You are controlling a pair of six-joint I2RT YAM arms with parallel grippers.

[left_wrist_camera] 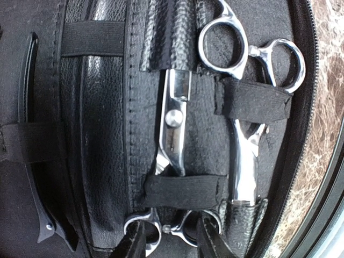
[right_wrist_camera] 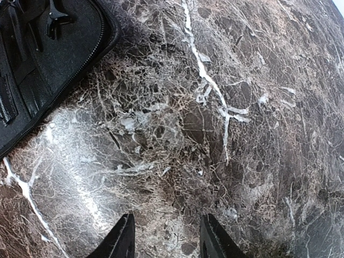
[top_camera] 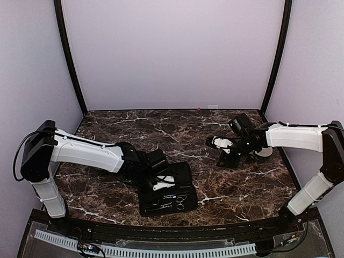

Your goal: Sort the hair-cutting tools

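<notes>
A dark brown marble-patterned desk [top_camera: 236,188], veined in white, is enclosed by pale lilac walls [top_camera: 172,54], with a dark curved post [top_camera: 70,59] set at each back corner. A flat black case [top_camera: 185,171] is laid open on the desk, left of centre and near the front edge. In the close view from the left its lining [left_wrist_camera: 102,134] is seen to be grained like leather, crossed by black elastic straps [left_wrist_camera: 252,102] and bordered by a zip [left_wrist_camera: 312,80]. A white slotted strip [top_camera: 161,251] is run along the near edge
</notes>
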